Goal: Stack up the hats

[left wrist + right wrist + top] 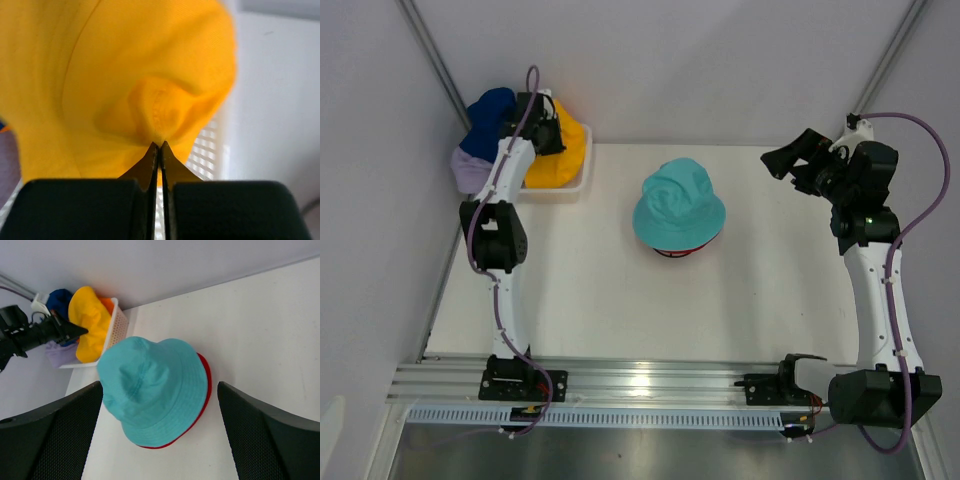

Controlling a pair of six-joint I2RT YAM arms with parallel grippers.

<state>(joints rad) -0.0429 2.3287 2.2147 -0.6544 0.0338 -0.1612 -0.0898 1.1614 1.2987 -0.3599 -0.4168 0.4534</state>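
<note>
A teal hat sits on a red hat at the table's middle; only the red brim shows. Both also show in the right wrist view, teal over red. My left gripper is over the white basket at the back left, shut on a fold of the yellow hat. A navy hat and a lavender hat lie to the left of it; an orange hat peeks out in the basket. My right gripper is open and empty, raised at the back right.
White walls stand close behind and to the left of the basket. The table's left edge runs just beside the basket. The arm bases and a metal rail line the near edge.
</note>
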